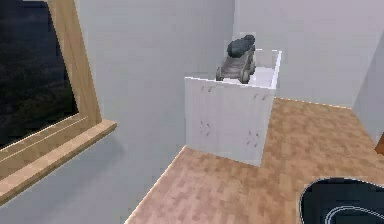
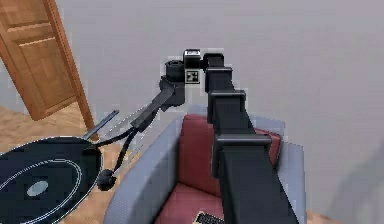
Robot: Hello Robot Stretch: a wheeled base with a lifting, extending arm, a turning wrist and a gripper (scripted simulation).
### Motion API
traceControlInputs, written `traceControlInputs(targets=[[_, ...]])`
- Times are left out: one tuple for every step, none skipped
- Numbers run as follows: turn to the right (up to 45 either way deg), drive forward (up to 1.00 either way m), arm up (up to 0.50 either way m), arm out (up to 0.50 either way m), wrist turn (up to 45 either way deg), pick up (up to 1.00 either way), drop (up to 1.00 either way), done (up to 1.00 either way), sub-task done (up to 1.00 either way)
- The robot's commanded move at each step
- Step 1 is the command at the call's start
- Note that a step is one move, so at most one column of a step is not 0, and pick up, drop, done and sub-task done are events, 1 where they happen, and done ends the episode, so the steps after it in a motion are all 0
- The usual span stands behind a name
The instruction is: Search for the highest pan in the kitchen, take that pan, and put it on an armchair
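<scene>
The end effector (image 2: 122, 122) holds the black pan (image 2: 45, 182) clear of the floor; I cannot tell how its fingers are set. The pan hangs beyond the armchair (image 2: 150, 170), past its armrest. I'd bring it over the seat's middle before lowering it.

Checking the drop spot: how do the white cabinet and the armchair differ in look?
The white cabinet is boxy and hard-edged; the armchair is padded, grey with a red seat. The cabinet carries a dark grey object on top; the arm extends over the armchair. Both stand by pale walls.
</scene>
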Motion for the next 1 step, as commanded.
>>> traceControlInputs(targets=[[0.0,0.0,0.0,0.0,45.0,0.0,0.0,0.0,0.0]])
